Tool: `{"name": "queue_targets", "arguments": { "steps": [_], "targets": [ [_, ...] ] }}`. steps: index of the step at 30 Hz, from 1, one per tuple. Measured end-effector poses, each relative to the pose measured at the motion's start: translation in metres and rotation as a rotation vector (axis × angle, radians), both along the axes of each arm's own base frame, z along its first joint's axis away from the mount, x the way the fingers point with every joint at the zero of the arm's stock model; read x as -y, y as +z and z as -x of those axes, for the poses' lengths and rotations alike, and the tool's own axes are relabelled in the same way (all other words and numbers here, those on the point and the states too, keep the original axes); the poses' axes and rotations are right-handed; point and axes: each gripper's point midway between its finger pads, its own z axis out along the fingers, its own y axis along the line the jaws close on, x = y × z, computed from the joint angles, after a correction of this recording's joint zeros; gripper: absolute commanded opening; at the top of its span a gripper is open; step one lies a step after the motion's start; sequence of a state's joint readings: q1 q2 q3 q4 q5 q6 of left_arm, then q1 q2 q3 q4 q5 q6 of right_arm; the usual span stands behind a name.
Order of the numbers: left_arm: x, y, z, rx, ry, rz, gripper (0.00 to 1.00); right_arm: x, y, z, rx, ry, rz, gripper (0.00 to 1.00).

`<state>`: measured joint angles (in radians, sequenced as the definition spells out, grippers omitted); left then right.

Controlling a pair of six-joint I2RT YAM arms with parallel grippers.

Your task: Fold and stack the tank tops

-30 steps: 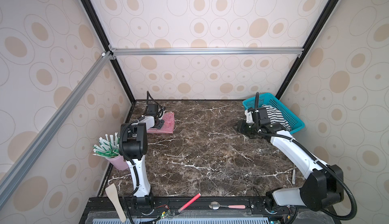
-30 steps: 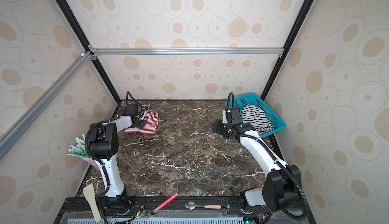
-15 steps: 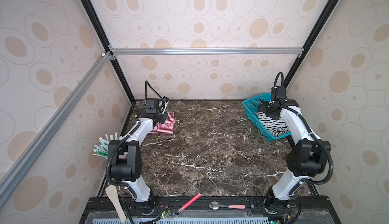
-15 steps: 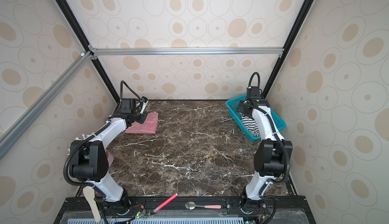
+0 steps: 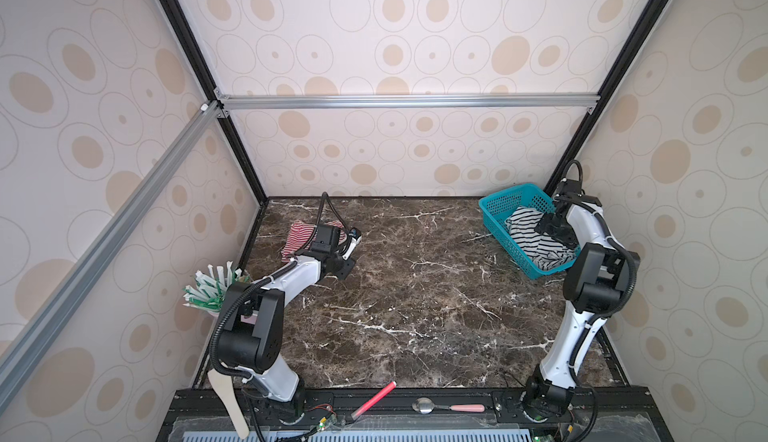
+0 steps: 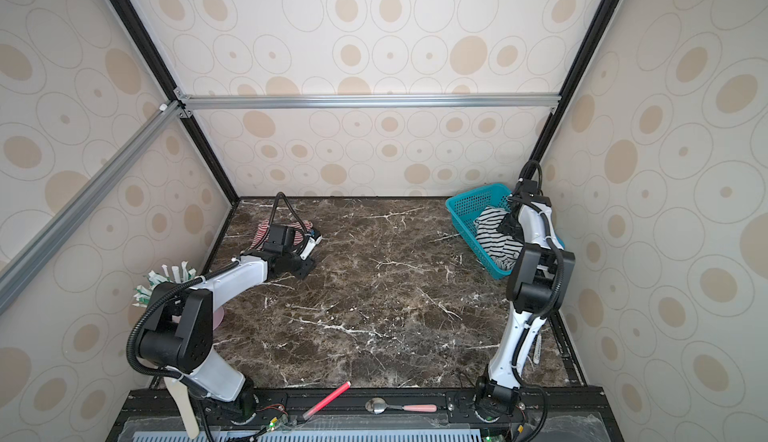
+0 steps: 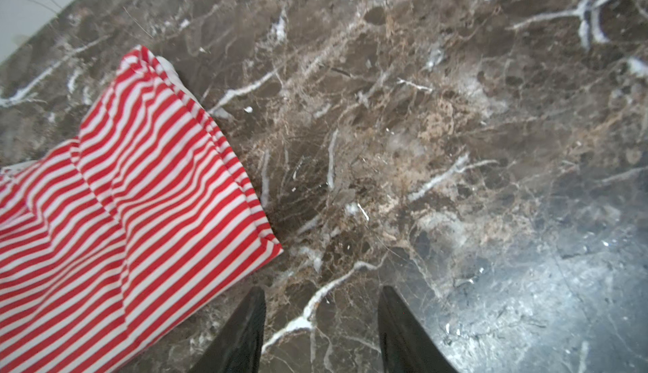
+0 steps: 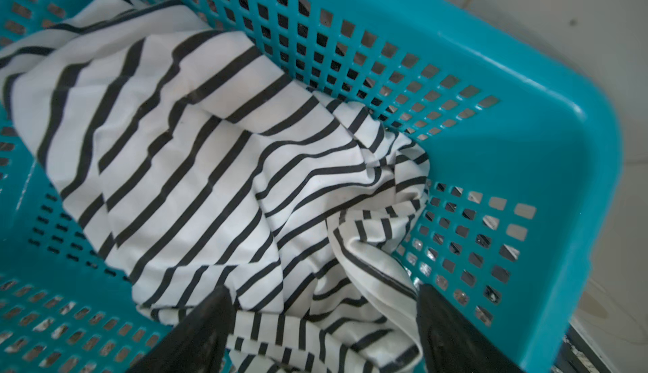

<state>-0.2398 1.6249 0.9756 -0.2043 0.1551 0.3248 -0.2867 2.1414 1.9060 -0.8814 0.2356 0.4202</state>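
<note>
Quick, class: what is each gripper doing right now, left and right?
Left gripper: open, empty, beside the red-striped top.
Right gripper: open, holding nothing, over the black-striped top in the basket.

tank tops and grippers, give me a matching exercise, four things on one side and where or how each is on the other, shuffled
Column one:
1. red-and-white tank top
2. black-and-white tank top
3. left gripper
4. right gripper

Column two:
A. open, over the cloth in the teal basket
B. crumpled inside that basket
C. open, over bare table beside a striped top
D. lying on the table, back left in both top views

Pairs: 1-D, 2-B, 3-C, 4-A
</note>
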Motion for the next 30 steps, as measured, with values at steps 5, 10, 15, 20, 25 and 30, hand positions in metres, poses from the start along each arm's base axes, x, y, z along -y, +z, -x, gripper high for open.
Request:
{"name": "queue_targets", "arguments": {
  "steps": [5, 10, 15, 20, 25, 30],
  "targets": [
    [0.008, -0.006, 0.008, -0.022, -0.024, 0.018, 0.53, -0.012, -0.038, -0.006, -0.057, 0.028, -0.085, 0.82],
    [0.012, -0.011, 0.014, -0.034, -0.029, 0.011, 0.52, -0.027, -0.059, -0.009, -0.075, 0.062, -0.169, 0.54],
    [0.009, -0.013, 0.015, -0.031, -0.016, -0.013, 0.52, -0.039, -0.058, -0.014, -0.029, 0.080, -0.232, 0.00],
    [0.006, -0.013, 0.013, -0.025, -0.007, -0.025, 0.52, -0.056, -0.026, 0.008, 0.065, 0.076, -0.271, 0.00],
    [0.002, -0.010, 0.012, -0.011, 0.009, -0.045, 0.52, -0.077, 0.080, 0.023, 0.374, 0.111, -0.263, 0.00],
    [0.000, 0.000, 0.010, 0.019, 0.020, -0.049, 0.52, -0.110, 0.185, 0.052, 0.649, 0.198, -0.180, 0.13]
  ]
}}
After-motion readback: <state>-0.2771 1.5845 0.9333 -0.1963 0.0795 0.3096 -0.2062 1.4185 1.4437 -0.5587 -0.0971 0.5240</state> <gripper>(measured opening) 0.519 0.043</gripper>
